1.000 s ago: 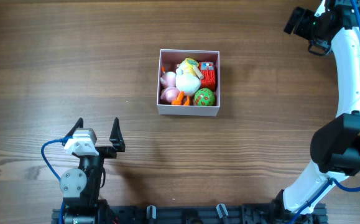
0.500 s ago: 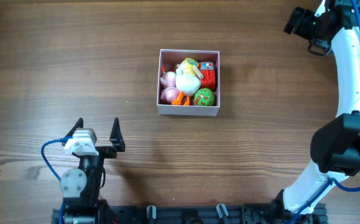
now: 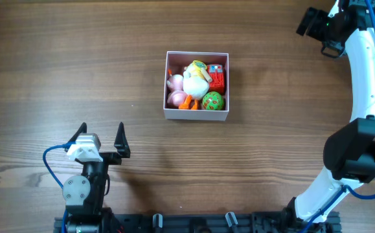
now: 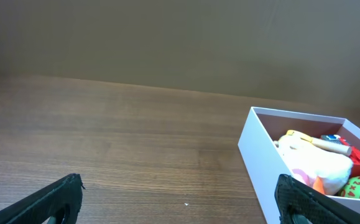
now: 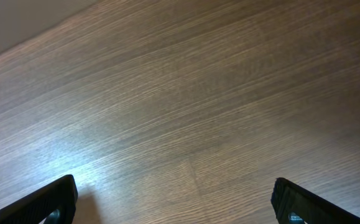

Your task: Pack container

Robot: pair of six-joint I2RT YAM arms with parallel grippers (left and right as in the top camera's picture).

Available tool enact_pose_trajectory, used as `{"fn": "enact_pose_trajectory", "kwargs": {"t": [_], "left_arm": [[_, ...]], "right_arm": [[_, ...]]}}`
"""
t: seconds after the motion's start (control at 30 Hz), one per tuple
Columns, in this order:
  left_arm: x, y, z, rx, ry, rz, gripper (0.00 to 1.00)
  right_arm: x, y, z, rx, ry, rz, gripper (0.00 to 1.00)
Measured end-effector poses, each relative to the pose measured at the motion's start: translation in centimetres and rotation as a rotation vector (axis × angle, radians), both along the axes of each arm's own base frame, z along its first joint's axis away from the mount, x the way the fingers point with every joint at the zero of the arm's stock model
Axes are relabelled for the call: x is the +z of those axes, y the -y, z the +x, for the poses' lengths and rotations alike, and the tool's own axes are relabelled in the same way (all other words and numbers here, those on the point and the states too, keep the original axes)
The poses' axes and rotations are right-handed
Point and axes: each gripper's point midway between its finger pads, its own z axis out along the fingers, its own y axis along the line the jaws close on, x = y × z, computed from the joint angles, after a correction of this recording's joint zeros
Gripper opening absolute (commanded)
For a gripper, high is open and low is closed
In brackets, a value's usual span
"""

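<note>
Container (image 3: pixel 197 116) – on the wooden table (image 3: pixel 77 65) near its middle, upright, packed with toys.
Contents include a white plush duck (image 3: pixel 195 83), a green patterned egg (image 3: pixel 213 100), a red block (image 3: pixel 217 79) and a pink toy (image 3: pixel 175 90). The left gripper (image 3: pixel 102 133) sits near the table's front-left, jaws spread, holding nothing, well apart from the container. The right gripper (image 3: pixel 311 22) hangs at the far right corner – jaws spread, empty, over bare wood.
</note>
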Motion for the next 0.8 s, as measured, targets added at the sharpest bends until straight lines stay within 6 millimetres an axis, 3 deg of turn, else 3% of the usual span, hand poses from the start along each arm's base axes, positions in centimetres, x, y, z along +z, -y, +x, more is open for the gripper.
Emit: {"fn": "enact_pose_trajectory", "kwargs": {"t": [0.2, 0.3, 0.37, 0.53, 0.63, 0.8], "left_arm": [[0.0, 0.0, 0.0, 0.000, 0.000, 0.000, 1.00], [0.0, 0.0, 0.0, 0.000, 0.000, 0.000, 1.00], [0.0, 0.0, 0.0, 0.000, 0.000, 0.000, 1.00], [0.0, 0.0, 0.0, 0.000, 0.000, 0.000, 1.00], [0.0, 0.0, 0.0, 0.000, 0.000, 0.000, 1.00], [0.0, 0.0, 0.0, 0.000, 0.000, 0.000, 1.00]], "right_arm": [[0.2, 0.9, -0.2, -0.027, -0.004, -0.049, 1.00], [2.0, 1.5, 0.0, -0.048, 0.050, -0.087, 1.00], [4.6, 2.0, 0.1, -0.061, 0.123, -0.120, 1.00], [15.2, 2.3, -1.1, -0.027, 0.398, -0.240, 1.00], [19.5, 1.9, -2.1, 0.045, 0.498, -0.322, 1.00], [22.7, 0.1, -3.9, 0.209, 0.559, -0.404, 1.00]]}}
